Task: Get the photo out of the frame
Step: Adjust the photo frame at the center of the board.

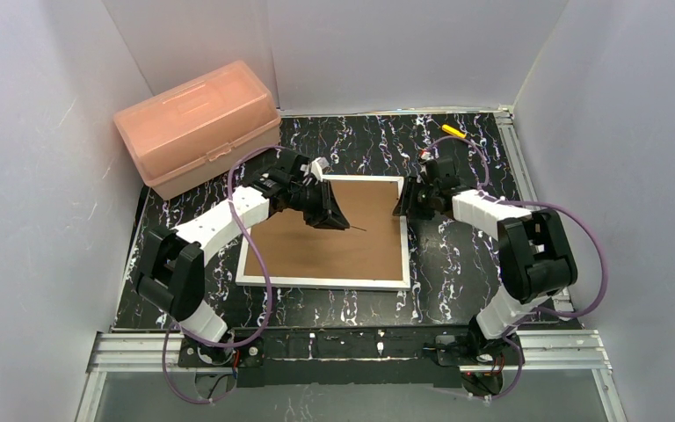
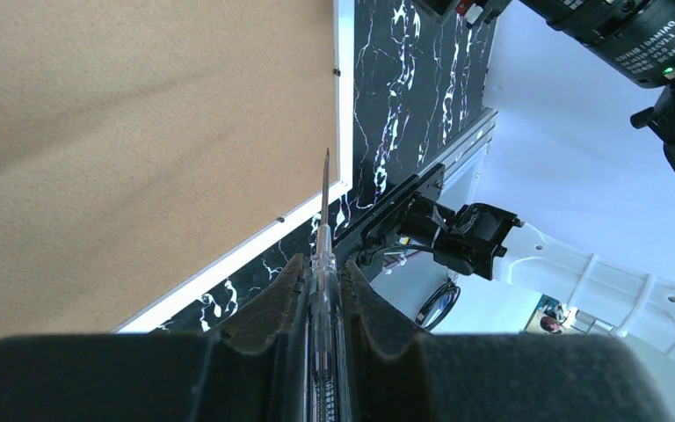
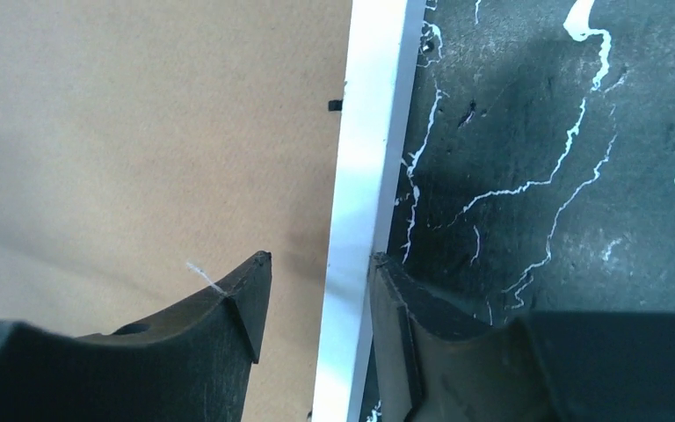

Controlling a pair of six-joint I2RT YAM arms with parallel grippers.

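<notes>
The left gripper (image 2: 323, 264) is clamped on a thin clear-handled screwdriver (image 2: 325, 207), whose tip hangs over the frame (image 1: 325, 282) close to its white border; whether it touches I cannot tell. The right gripper (image 3: 320, 264) has its jaws apart, astride that border. One finger is over the brown back board (image 3: 141, 132) and the other is outside on the table (image 3: 536, 132), with a gap on the board side, so it grips nothing. The frame lies face down in the middle of the table. The photo is not in view, and I judge it sits under the board, inside the frame. The chief risk is the tip: slipping off a tab (image 3: 335, 105), it could scratch or pierce the board and mark the photo beneath. Only soft pads hold the tool, so a sideways push could twist it in the grip. With the right jaws not closed, the frame may slide when the tip pushes; if they close and lift, the frame would tilt against the tip. Both arms work close over one frame and could knock each other. By count there are two grippers, one screwdriver, one frame, one board and no photo showing. Two small black tabs show in the left wrist view and one in the right wrist view; whether any is the same tab I cannot tell. Farther off are one pink box (image 1: 195, 123) at the far left and one yellow tool (image 1: 453, 131) near the far edge.
</notes>
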